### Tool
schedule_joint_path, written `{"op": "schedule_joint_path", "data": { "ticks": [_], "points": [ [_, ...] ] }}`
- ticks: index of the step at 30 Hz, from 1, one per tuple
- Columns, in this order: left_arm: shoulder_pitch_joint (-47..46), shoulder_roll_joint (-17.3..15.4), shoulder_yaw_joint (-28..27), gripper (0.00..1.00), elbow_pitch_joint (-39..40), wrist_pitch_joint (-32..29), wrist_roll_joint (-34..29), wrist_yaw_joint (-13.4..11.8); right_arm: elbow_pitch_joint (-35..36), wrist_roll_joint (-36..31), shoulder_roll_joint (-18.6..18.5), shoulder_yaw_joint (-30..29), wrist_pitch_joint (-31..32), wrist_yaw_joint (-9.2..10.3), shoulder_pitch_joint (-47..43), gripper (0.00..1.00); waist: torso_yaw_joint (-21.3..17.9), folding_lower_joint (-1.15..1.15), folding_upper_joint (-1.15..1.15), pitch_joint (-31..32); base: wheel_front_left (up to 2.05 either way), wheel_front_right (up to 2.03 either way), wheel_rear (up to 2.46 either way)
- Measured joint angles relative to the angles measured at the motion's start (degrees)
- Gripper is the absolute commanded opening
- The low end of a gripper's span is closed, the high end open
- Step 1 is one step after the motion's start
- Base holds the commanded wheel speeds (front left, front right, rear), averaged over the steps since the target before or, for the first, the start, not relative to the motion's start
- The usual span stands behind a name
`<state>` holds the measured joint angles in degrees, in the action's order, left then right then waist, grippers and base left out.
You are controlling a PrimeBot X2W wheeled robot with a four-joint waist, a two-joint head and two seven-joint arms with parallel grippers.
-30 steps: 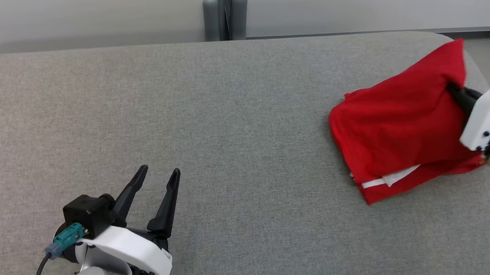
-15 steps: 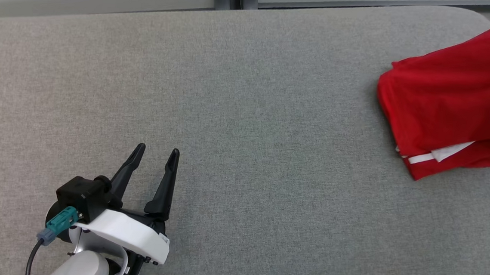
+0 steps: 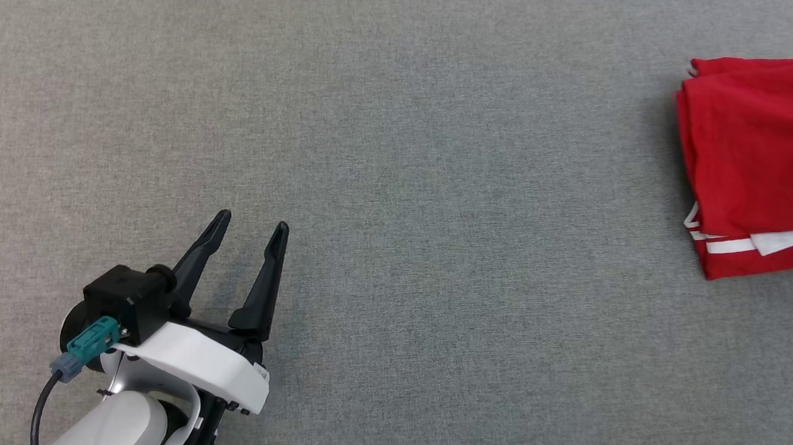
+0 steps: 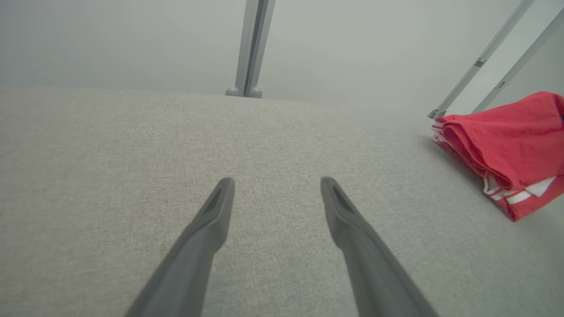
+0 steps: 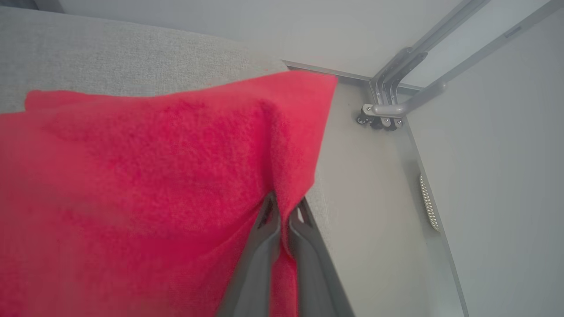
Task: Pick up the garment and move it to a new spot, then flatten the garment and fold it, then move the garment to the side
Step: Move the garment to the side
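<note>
The garment (image 3: pixel 764 154) is red with white stripes, folded into a stack at the right edge of the grey padded table (image 3: pixel 402 146); it also appears at the far right in the left wrist view (image 4: pixel 506 141). In the right wrist view my right gripper (image 5: pixel 284 204) is shut on an edge of the garment (image 5: pixel 154 176), and the cloth drapes over its fingers. My left gripper (image 3: pixel 248 226) hovers open at the lower left above bare table, far from the garment, with nothing between its fingers (image 4: pixel 216 211).
Grey metal frame posts (image 4: pixel 251 48) stand behind the table's far edge. Past the table's right corner lie pale floor and a metal bracket (image 5: pixel 387 110). Wide grey table surface spans the middle.
The head camera has tilted down and to the left, so the wall slid out of the picture. The garment's lifted end has come down lower. The left gripper stays open in place.
</note>
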<state>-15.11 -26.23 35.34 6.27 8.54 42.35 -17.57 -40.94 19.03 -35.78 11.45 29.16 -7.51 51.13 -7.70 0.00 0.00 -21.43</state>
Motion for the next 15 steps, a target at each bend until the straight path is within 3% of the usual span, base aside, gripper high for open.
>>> {"op": "schedule_joint_path", "data": {
  "ticks": [11, 12, 15],
  "points": [
    [-0.66, -1.4, 0.32, 1.0, 2.16, -1.45, -1.04, -1.16, -11.29, -8.98, 0.99, -6.89, -7.04, 0.01, 2.65, 0.0, 2.41, 0.0, 0.0, -3.62, 0.0, 0.0, 0.0],
    [-0.66, -1.48, 0.32, 1.0, 2.29, -1.46, -1.1, -1.19, -12.18, -9.69, 1.44, -7.56, -7.55, 0.01, 2.79, 0.16, 2.59, 0.0, 0.0, -3.89, 0.0, 0.0, 0.0],
    [-0.66, -1.72, 0.34, 1.0, 2.57, -1.56, -1.19, -1.55, -14.5, -13.25, 2.59, -9.81, -9.33, 0.0, 3.44, 1.0, 2.92, 0.0, 0.0, -4.41, 0.0, 0.0, 0.0]
  ]
}}
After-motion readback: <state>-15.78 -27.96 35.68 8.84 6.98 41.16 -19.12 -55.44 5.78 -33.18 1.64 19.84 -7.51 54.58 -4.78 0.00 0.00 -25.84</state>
